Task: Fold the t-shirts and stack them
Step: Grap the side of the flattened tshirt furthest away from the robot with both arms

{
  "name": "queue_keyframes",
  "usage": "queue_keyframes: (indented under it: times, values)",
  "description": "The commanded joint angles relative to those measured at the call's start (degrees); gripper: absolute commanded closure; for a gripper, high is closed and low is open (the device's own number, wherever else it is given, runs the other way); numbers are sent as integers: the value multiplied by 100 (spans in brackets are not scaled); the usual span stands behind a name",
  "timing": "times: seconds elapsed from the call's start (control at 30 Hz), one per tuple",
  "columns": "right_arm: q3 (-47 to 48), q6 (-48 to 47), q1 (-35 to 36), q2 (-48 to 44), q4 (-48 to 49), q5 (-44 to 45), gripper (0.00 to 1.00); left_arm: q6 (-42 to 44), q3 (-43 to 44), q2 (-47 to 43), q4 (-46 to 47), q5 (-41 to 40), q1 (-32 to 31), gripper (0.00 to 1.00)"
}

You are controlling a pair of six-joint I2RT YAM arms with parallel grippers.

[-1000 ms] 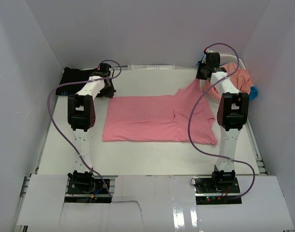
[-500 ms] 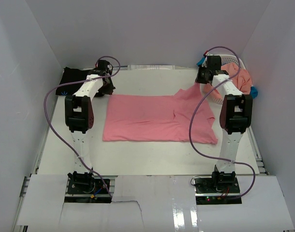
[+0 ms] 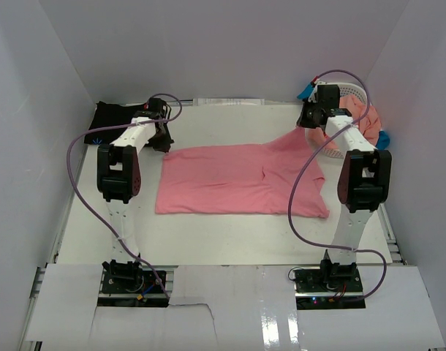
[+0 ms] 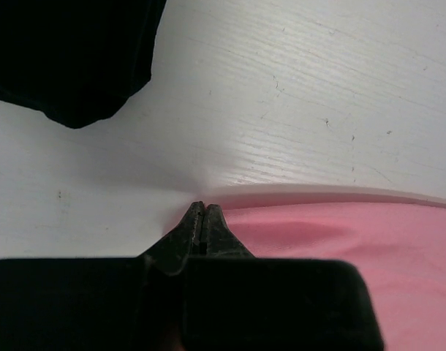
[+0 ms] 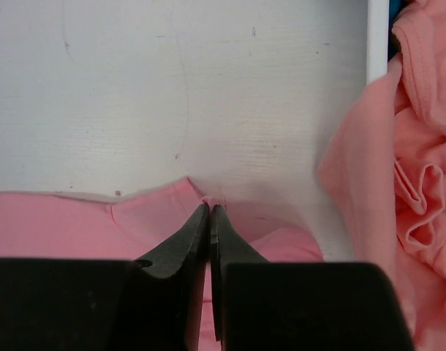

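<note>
The rose-pink t-shirt (image 3: 237, 179) lies spread flat across the middle of the table. My left gripper (image 3: 164, 143) is shut at its far left corner; in the left wrist view the closed fingertips (image 4: 204, 208) meet the pink edge (image 4: 340, 241). My right gripper (image 3: 305, 129) is shut on the far right corner, held a little above the table, with a pinch of pink cloth (image 5: 157, 219) at the fingertips (image 5: 210, 208). The black t-shirt (image 3: 110, 121) lies at the far left (image 4: 69, 51). The salmon-orange t-shirt (image 3: 365, 117) hangs over the basket (image 5: 420, 183), with a bit of the bright blue one (image 3: 384, 139) beside it.
The white lattice basket (image 3: 352, 91) stands at the far right corner; its rim (image 5: 378, 36) is close to my right gripper. White walls enclose the table on three sides. Purple cables loop from both arms.
My right gripper has moved up and a little toward the near side with the pink corner, drawing the shirt's far edge straighter. My left gripper has shifted slightly at the far left corner.
</note>
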Motion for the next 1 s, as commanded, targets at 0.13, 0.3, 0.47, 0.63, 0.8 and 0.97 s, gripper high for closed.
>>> queue_keyframes:
  times: [0.13, 0.3, 0.47, 0.63, 0.8, 0.97]
  values:
    - [-624, 45, -26, -724, 56, -55, 92, -14, -185, -885, 9, -164, 6, 100]
    - [-897, 45, -26, -1005, 47, -10, 92, -14, -343, -1060, 26, -261, 6, 100]
    - [-1187, 54, -34, -1296, 38, 104, 92, -40, -492, -1166, 26, -244, 6, 100]
    - [-1574, 89, -52, -1647, -6, 227, 92, -49, -738, -1298, 88, -209, 6, 100]
    - [-1908, 159, -87, -2016, -14, 332, 92, -40, -932, -1395, 140, -244, 15, 100]
    - [-2347, 274, -149, -2411, -58, 455, 92, -57, -1002, -1474, 193, -217, 6, 100]
